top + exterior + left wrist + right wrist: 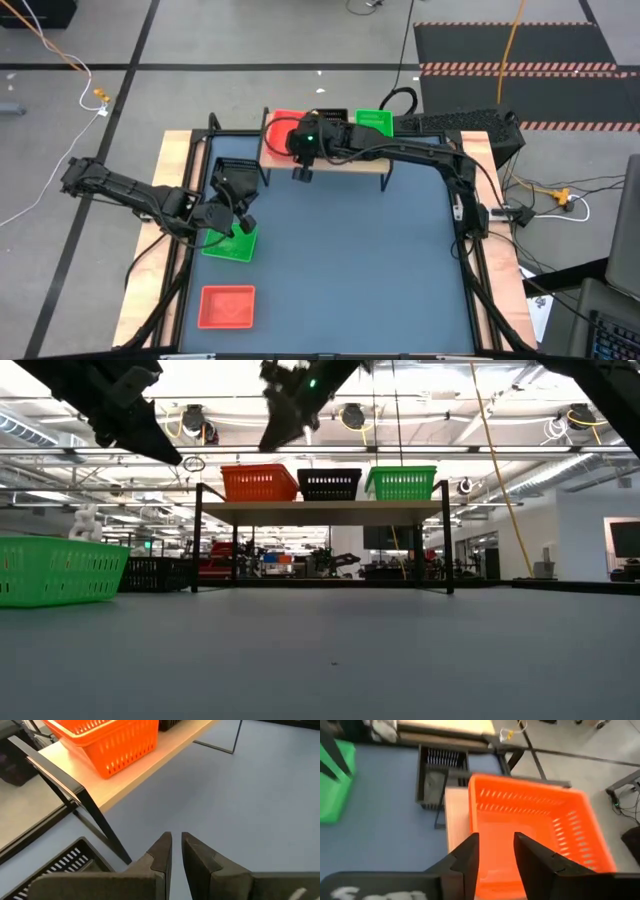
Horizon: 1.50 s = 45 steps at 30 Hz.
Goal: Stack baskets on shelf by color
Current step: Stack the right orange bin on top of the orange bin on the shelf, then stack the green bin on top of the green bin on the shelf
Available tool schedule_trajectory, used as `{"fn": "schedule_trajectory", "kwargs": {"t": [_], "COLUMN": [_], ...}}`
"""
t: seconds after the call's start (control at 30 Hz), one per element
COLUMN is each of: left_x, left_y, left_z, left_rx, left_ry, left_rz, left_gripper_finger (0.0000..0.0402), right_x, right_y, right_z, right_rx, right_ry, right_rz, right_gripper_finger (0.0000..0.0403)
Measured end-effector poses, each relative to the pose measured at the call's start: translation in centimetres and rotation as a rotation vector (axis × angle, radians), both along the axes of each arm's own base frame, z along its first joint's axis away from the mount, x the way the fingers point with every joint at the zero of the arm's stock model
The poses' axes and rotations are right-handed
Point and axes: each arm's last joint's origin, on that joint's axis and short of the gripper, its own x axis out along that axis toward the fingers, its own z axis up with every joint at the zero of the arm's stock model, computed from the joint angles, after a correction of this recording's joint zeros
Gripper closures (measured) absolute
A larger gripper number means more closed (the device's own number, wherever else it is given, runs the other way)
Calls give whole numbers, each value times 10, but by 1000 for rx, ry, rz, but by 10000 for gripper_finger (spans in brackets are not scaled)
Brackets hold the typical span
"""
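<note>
- Baskets on the shelf (320, 512): red basket (259, 482), black basket (329, 483) and green basket (401, 482) in a row, one of each colour, none stacked yet.
- Off the shelf: a green one (232, 243) on the blue surface (370, 270) under the left arm, a black one (237, 178) near the shelf's left end, a second red one (227, 306) near the front edge. No others visible.
- Look thin-walled and slatted, moulded plastic; probably very light, slightly springy at the rim, stiff enough to keep shape when pinched on one wall.
- Best hold, judged: one long wall near its middle, one finger inside and one outside, just under the rim. Slats give some bite; smooth plastic could still slip or swing if taken at a corner.
- Tapered walls suggest nesting; likely to drop into a same-colour basket if lowered level and square, and to jam on the rim if tilted.
- Right gripper (496, 857) over the red basket on the shelf, fingers parted and gripping nothing, clear above its rim.
- Left gripper (176, 857) above the surface beside the green basket, fingers nearly together with a thin gap, nothing between them.
- Risk: a light basket could skid on the plank or nudge its neighbour if bumped.
</note>
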Motion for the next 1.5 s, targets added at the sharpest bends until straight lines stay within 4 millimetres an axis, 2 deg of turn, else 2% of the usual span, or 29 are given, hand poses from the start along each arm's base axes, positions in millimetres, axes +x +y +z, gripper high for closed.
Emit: {"fn": "schedule_trajectory", "kwargs": {"t": [0.13, 0.27, 0.37, 0.47, 0.57, 0.67, 0.73, 0.87, 1.0, 1.17, 1.3, 1.5], "left_x": [-1, -9, -18, -28, -34, -35, -35, -35, -34, -34, -34, -35], "left_y": [0, 2, 5, 8, 10, 11, 12, 14, 17, 17, 17, 17], "left_z": [-1, 0, 4, 6, 7, 8, 9, 9, 9, 9, 9, 8], "left_rx": [-6, -21, -46, -66, -66, -36, -10, -1, 1, -2, -5, -4], "left_ry": [20, 23, -2, -14, -25, -27, -26, -20, -16, -17, -19, -16], "left_rz": [-11, 3, 22, 43, 80, 95, 100, 113, 128, 129, 131, 130], "left_gripper_finger": [355, 355, 355, 355, 355, 355, 355, 355, 355, 355, 355, 355], "right_x": [-10, -5, 9, 18, 32, 49, 59, 74, 82, 92, 95, 95], "right_y": [15, 48, 80, 113, 135, 146, 150, 152, 154, 155, 156, 150], "right_z": [20, 20, -5, -44, -80, -113, -131, -145, -165, -186, -199, -201], "right_rx": [57, 147, 162, 66, -139, -276, -309, -338, -391, -579, -612, -559], "right_ry": [-48, -65, -133, -209, -324, -254, -156, -52, -13, -28, -20, -36], "right_rz": [58, 256, 414, 537, 480, 494, 523, 604, 700, 787, 812, 850], "right_gripper_finger": [273, 271, 271, 271, 270, 268, 264, 251, 238, 222, 220, 227]}}
